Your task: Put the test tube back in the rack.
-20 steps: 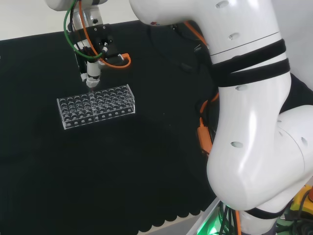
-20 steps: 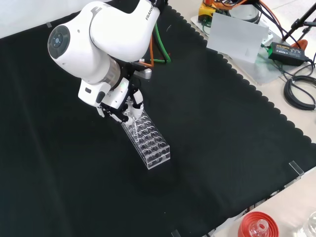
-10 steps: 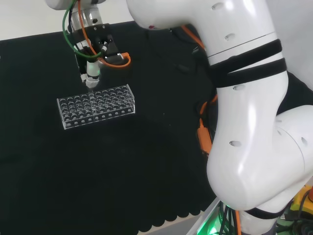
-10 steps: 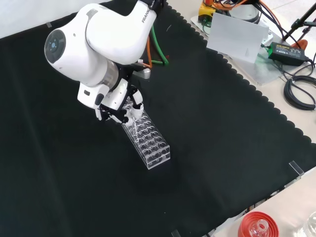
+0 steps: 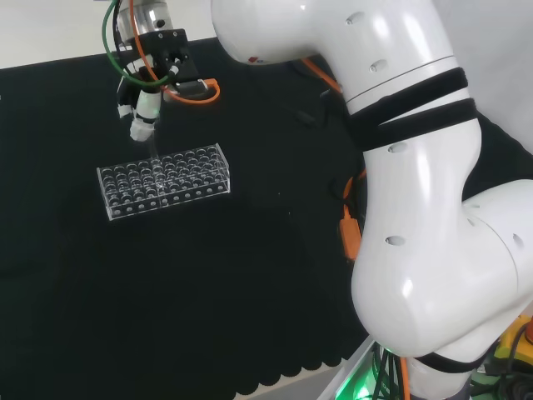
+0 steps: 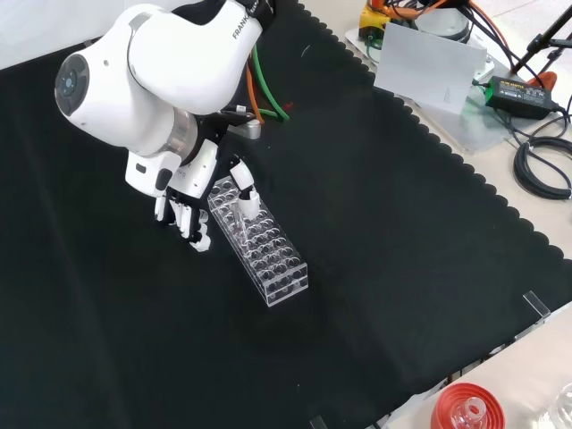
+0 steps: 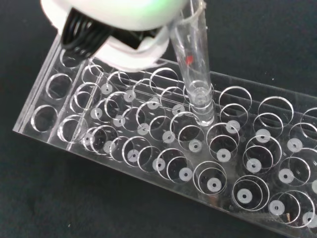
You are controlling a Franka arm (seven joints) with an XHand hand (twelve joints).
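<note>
The clear test tube [image 7: 194, 59] stands tilted in a hole of the clear plastic rack [image 7: 148, 148], near the middle, with its foot down inside the hole. The rack [image 5: 166, 179] lies on the black cloth, and its other holes look empty. My hand [image 5: 143, 107] hovers just above the rack's far side in the head view. In the front view the hand [image 6: 189, 214] is open. Its fingers [image 6: 185, 225] hang straight beside the rack [image 6: 268, 255] and one finger [image 6: 247, 198] reaches over it. A white part of the hand [image 7: 124, 29] sits close beside the tube's upper end.
A red ribbed stand [image 6: 465, 411] with glassware sits past the cloth's scalloped edge at the front view's lower right. A grey sheet [image 6: 429, 67], a power adapter [image 6: 518, 89] and cables lie off the cloth at the upper right. The arm's white links [image 5: 416, 167] take up the head view's right.
The hand has risen and shifted off the rack's end, and its fingers have spread straight away from the tube. The tube stays in the rack, which has not moved.
</note>
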